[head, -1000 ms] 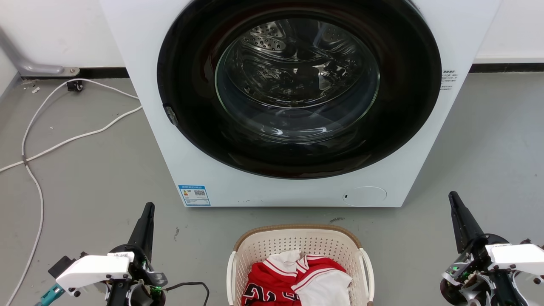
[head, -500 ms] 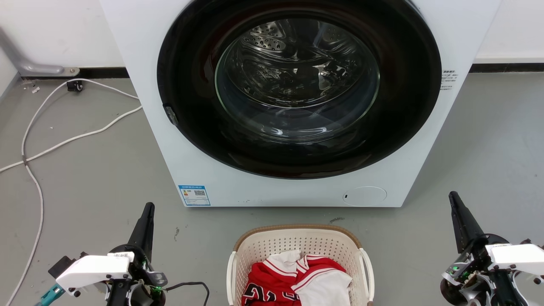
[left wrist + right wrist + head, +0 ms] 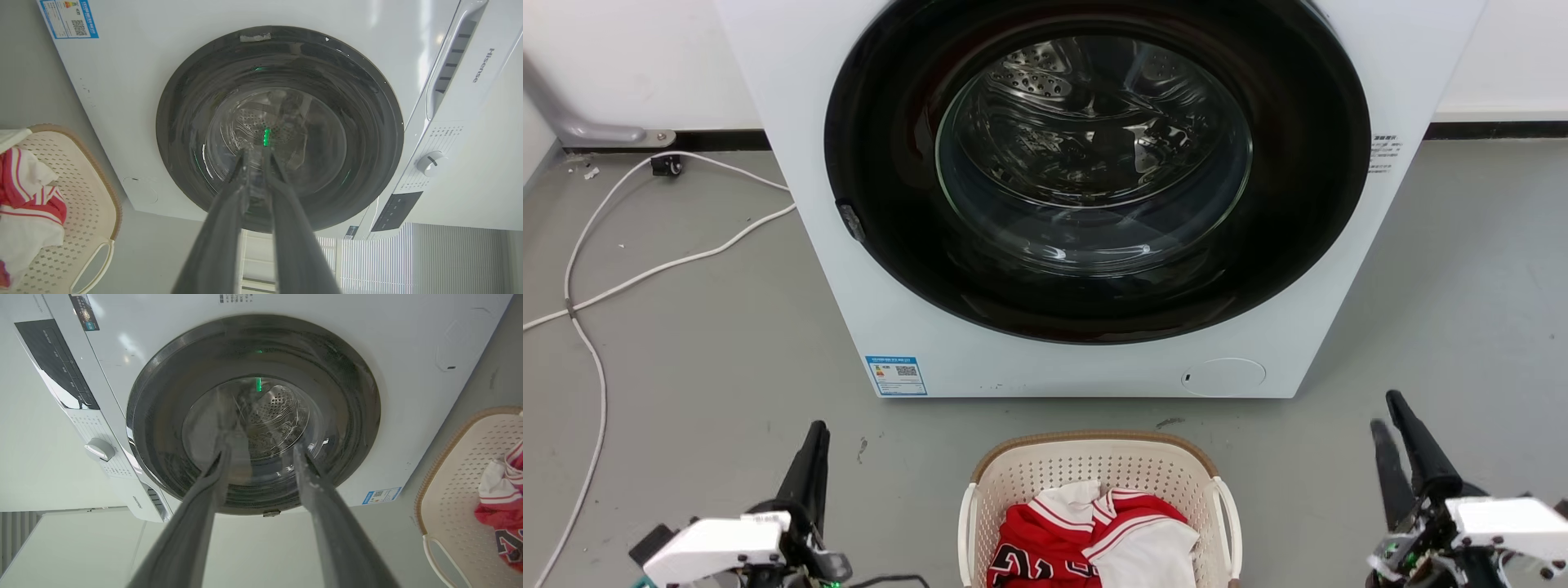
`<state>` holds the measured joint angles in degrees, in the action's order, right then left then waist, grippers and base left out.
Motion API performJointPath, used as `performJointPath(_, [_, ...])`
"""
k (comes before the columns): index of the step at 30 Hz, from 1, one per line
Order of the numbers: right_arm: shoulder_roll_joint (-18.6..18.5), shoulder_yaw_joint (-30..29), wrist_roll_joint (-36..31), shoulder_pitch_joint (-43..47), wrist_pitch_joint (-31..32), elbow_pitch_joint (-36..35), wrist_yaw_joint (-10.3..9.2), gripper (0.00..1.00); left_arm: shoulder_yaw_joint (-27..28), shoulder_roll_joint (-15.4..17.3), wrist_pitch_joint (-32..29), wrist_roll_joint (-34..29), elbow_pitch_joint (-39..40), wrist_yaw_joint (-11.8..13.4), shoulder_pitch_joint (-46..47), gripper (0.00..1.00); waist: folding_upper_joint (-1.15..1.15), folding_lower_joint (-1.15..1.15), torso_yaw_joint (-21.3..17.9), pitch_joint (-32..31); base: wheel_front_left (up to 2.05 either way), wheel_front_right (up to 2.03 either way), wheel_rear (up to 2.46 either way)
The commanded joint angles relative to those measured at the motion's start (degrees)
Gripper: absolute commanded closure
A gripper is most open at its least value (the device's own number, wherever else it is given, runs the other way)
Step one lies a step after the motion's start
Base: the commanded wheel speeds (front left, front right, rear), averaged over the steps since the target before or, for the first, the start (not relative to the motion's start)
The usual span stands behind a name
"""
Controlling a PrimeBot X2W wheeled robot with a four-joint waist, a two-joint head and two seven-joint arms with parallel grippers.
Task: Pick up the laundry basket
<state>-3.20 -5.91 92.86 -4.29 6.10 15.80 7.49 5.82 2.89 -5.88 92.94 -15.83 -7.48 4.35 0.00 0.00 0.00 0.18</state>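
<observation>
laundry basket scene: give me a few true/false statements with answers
1. The laundry basket stands on the floor before the washing machine. True.
2. The basket is empty. False: red and white clothes lie in it.
3. The right tool is open. True.
4. The left tool grips a basket handle. False: it is partly open and empty, apart from the basket.
5. The white cables lie at the robot's right. False: at its left.
</observation>
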Motion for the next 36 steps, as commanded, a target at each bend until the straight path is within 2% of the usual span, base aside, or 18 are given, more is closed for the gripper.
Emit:
performJointPath(1, [0.00, 0.30, -0.67, 0.04, -0.97, -0.59, 0.00, 0.00, -0.25, 0.04, 0.95, -0.58, 0.89, 0.00, -0.02, 0.00, 0.00, 0.00, 0.00, 0.03, 0.00, 0.00, 0.00])
performJointPath(7, [0.02, 0.12, -4.98, 0.28, -2.67, -1.45, 0.00, 0.00, 0.03, 0.04, 2.63, -5.59, 2.09, 0.00, -0.27, 0.00, 0.00, 0.00, 0.01, 0.11, 0.00, 0.00, 0.00])
performJointPath(24, [0.08, 1.08, -32.33, 1.15, -7.12, -9.07, 0.00, 0.00, -1.60, 0.05, 7.04, -27.17, 8.77, 2.99, -0.88, 0.00, 0.00, 0.00, 0.06, 0.97, 0.00, 0.00, 0.00])
performJointPath(36, [0.12, 1.56, -45.47, 2.15, -9.65, -10.83, 0.00, 0.00, -2.51, 0.05, 9.54, -37.76, 10.87, 3.89, -1.53, 0.00, 0.00, 0.00, 0.07, 1.51, 0.00, 0.00, 0.00])
